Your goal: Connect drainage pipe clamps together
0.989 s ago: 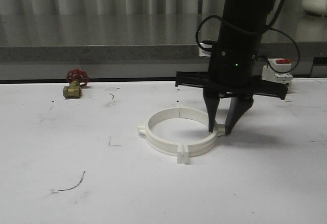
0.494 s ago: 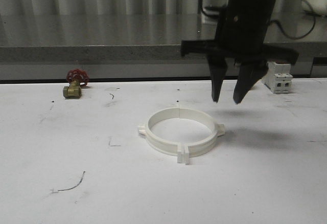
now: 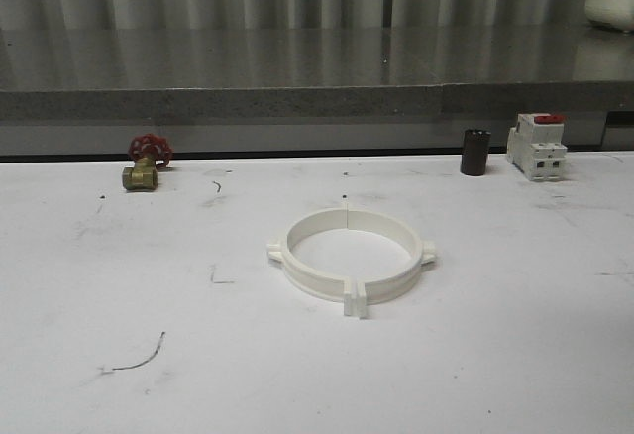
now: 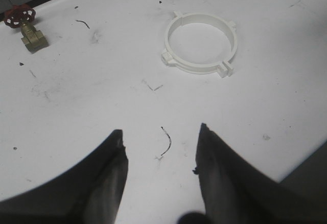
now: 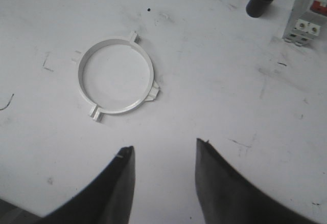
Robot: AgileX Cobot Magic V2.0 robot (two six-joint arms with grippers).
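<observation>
The two white drainage pipe clamps (image 3: 349, 256) lie flat in the middle of the table, their ends meeting so they form one ring. The same ring of clamps (image 4: 201, 42) appears from above in the left wrist view and again (image 5: 116, 75) in the right wrist view. My left gripper (image 4: 161, 130) hangs high over the table, open, with bare tabletop between its fingers. My right gripper (image 5: 164, 144) is also raised well clear of the ring, open and holding nothing.
A brass valve with a red handwheel (image 3: 147, 162) sits at the back left. A black cylinder (image 3: 475, 152) and a white red-topped breaker (image 3: 536, 146) stand at the back right. A grey ledge (image 3: 297, 102) runs behind the white table (image 3: 515, 335).
The right arm, whose open fingers were down at the ring's right side nub, lifted up and out of the front view. The black cylinder behind it is now uncovered. The ring stayed put.
</observation>
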